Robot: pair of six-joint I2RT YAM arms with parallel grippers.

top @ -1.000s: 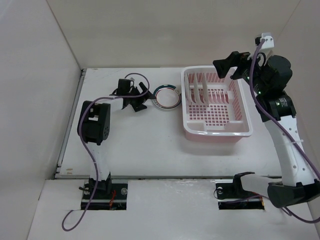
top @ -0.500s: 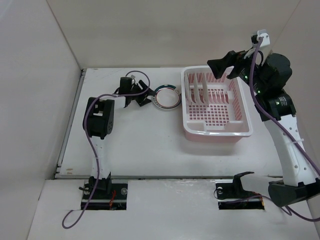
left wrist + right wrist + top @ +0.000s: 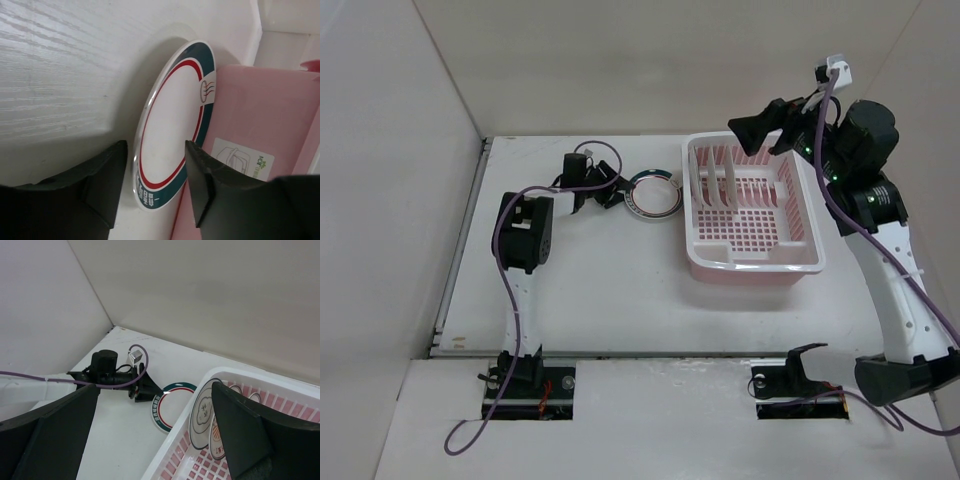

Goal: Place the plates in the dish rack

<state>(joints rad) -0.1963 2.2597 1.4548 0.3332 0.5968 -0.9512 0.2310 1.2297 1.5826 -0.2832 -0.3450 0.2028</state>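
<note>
Three plates (image 3: 696,182) stand upright between the prongs of the pink rack (image 3: 755,262) on the worktop (image 3: 600,290). Fourth plate (image 3: 653,193), green rim, lies flat just left of the rack wall, not yet loaded. Left fingers (image 3: 607,192) sit low and half open either side of its rim, likely set to pinch it. Right fingers (image 3: 757,135) are wide and empty, hanging above the rack's far edge, clear of the slots

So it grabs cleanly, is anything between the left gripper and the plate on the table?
Nothing visible. The left gripper is open, and the green-rimmed plate lies directly in front of it, flat beside the pink rack.
</note>
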